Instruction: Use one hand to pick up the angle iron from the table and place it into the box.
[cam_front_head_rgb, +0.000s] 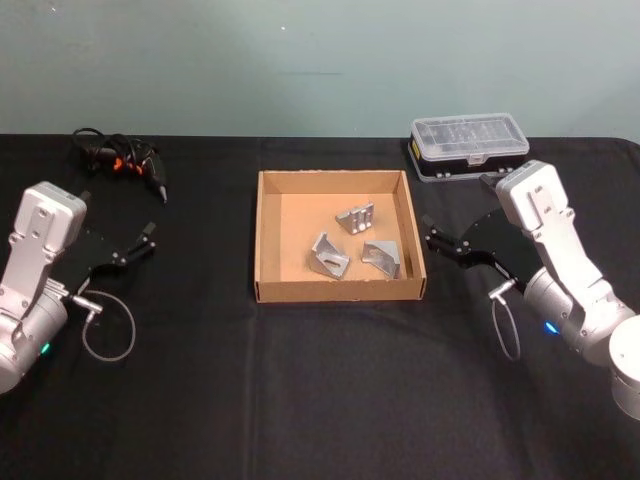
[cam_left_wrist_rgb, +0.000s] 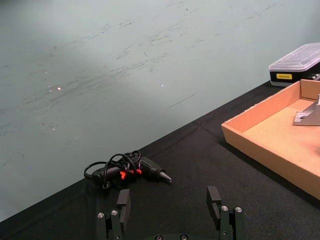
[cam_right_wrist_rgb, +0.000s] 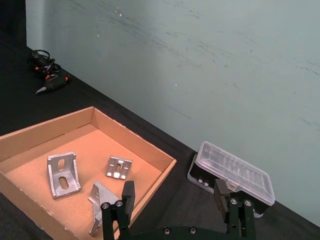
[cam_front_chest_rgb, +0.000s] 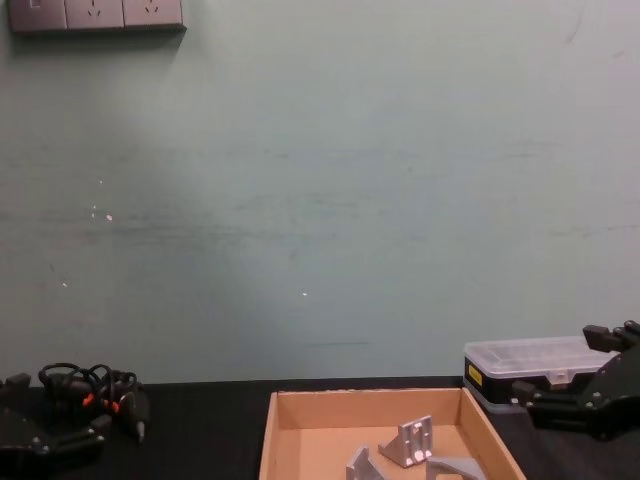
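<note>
Three angle irons (cam_front_head_rgb: 352, 250) lie in the box (cam_front_head_rgb: 268, 235) — right hand (cam_front_head_rgb: 437, 240) open just beside it.

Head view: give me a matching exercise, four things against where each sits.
Things:
1. angle irons
2. clear-lid case
3. corded tool
4. right gripper

Places:
A. table, far left corner
B. just outside the box's right wall
C. inside the box
D. table, behind the box's right corner

Pairs: 1-C, 2-D, 3-A, 4-B
</note>
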